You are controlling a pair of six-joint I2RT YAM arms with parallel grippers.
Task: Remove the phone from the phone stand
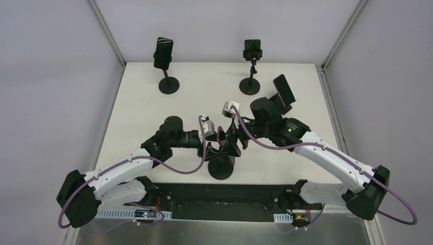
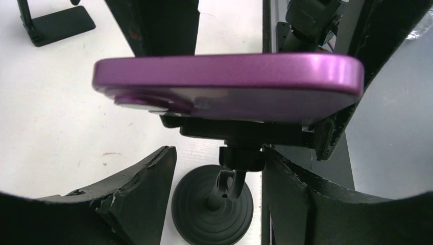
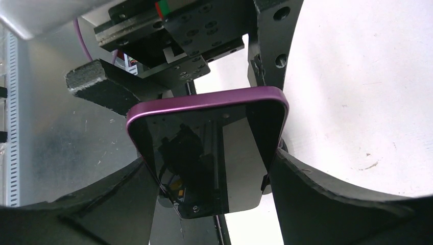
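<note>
A purple phone (image 2: 230, 76) sits across the clamp (image 2: 245, 131) of the near phone stand, whose round black base (image 1: 222, 167) (image 2: 212, 206) rests at the table's near middle. My right gripper (image 3: 209, 161) (image 1: 236, 135) is shut on the phone (image 3: 204, 138), one finger against each long edge and the dark screen facing its camera. My left gripper (image 2: 219, 153) (image 1: 217, 145) is open around the stand's neck joint below the clamp. Its right finger (image 2: 296, 189) lies against the joint; its left finger (image 2: 143, 178) stands a gap away.
Two more stands hold dark phones at the back, one left (image 1: 163, 53) and one centre (image 1: 252, 49). A purple-edged phone (image 1: 284, 89) shows tilted just behind the right arm. A black rail (image 1: 219, 201) runs along the table's near edge.
</note>
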